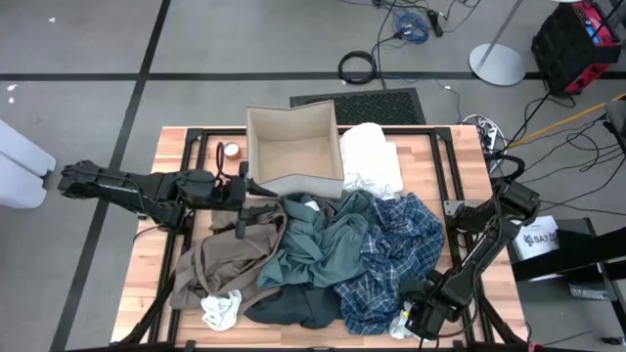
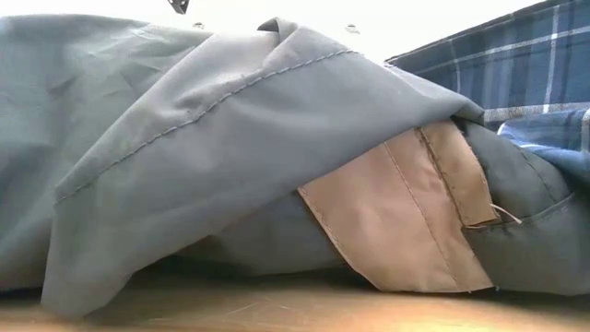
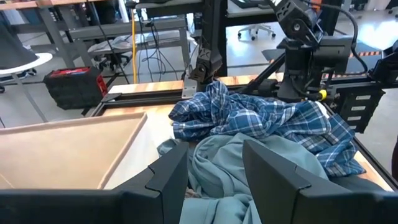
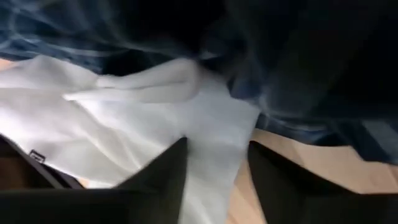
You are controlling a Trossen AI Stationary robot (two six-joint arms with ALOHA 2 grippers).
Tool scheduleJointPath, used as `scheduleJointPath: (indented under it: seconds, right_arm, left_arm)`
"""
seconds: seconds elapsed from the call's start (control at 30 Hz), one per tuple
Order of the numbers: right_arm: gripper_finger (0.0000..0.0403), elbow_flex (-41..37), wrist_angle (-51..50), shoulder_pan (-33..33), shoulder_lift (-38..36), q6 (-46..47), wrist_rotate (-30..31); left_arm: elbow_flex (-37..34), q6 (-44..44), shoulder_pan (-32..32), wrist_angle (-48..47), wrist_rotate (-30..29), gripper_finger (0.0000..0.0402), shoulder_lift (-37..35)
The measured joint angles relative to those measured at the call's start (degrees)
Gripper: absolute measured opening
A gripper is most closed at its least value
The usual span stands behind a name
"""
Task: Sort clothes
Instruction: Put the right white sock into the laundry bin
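Note:
A pile of clothes covers the table's middle. It holds a tan-brown garment point(image 1: 220, 259), a teal-grey shirt point(image 1: 318, 244), a blue plaid shirt point(image 1: 396, 249) and a dark slate one point(image 1: 293, 308). A cream-white piece point(image 1: 222, 311) lies at the near edge. My right gripper point(image 1: 416, 318) points down at the pile's near right corner. It is open, with its fingers on either side of a white cloth point(image 4: 143, 124). My left gripper point(image 1: 262, 203) hovers open above the pile, next to the beige box point(image 1: 256, 147), with the teal-grey shirt point(image 3: 217, 162) below it.
A white garment point(image 1: 372, 156) lies folded to the right of the box. A small roll point(image 1: 232, 151) sits at the far left of the table. Black frame rails point(image 1: 445, 166) run along the table's sides. In the low view, teal-grey cloth point(image 2: 184, 120) and a tan piece point(image 2: 387, 212) fill the front.

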Motion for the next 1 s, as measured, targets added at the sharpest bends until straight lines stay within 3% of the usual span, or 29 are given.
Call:
scheduleJointPath:
  seconds: [0.13, 0.27, 0.47, 0.67, 0.83, 1.0]
  right_arm:
    - [0.0024, 0.0, -0.2, 0.0, -1.3, -2.5, 0.2]
    - [0.0005, 0.0, -4.2, 0.0, -5.0, -2.3, -0.1]
    - [0.0001, 0.0, -5.7, 0.0, -17.4, -0.3, 3.1]
    - [0.0001, 0.0, -2.6, 0.0, -29.7, -3.0, 15.9]
    - [0.0, 0.0, 4.5, -0.1, -36.0, -17.1, 31.7]
    - [0.0, 0.0, 12.1, -0.2, -40.0, -34.1, 41.0]
  left_arm:
    - [0.0, 0.2, 0.0, 0.4, 0.0, 0.0162, 0.0]
    - [0.0, 0.2, 0.0, 0.4, 0.0, 0.0162, 0.0]
    - [0.0, 0.1, 0.0, 0.3, 0.0, 0.0162, 0.0]
    - [0.0, 0.1, 0.0, 0.2, 0.0, 0.0162, 0.0]
    - [0.0, -0.2, 0.0, 0.1, 0.0, 0.0162, 0.2]
    - [0.0, -0.2, 0.0, 0.1, 0.0, 0.0162, 1.2]
